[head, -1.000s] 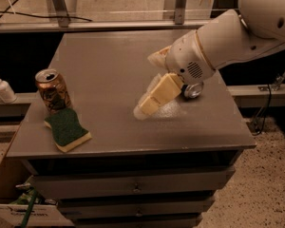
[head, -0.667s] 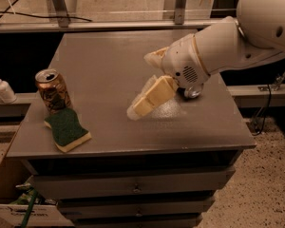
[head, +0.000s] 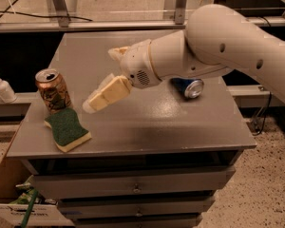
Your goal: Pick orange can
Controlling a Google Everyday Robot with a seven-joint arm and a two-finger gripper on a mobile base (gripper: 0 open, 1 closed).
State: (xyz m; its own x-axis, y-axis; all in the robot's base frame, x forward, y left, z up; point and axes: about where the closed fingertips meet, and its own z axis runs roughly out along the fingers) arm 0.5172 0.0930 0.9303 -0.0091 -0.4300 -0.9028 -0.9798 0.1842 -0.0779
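Nearest you, the drawers (head: 135, 188) are facing the camera under the grey table (head: 161, 127). On that top, a green sponge (head: 68, 129) is lying just in front of the orange can (head: 52, 90), its back edge right at the can's base. The orange can is standing upright near the table's left edge, with its silver top showing. To the right of the orange can, and apart from it, you are seeing the gripper (head: 102, 80) hovering above the table. Its jaws are standing wide apart and gripping nothing, and the lower finger is pointing down toward the sponge. Well to the right of the orange can, a blue can (head: 190, 87) is lying on its side, partly hidden by the arm (head: 218, 42). Left of the orange can, off the table, a white pump bottle (head: 2, 88) is standing.
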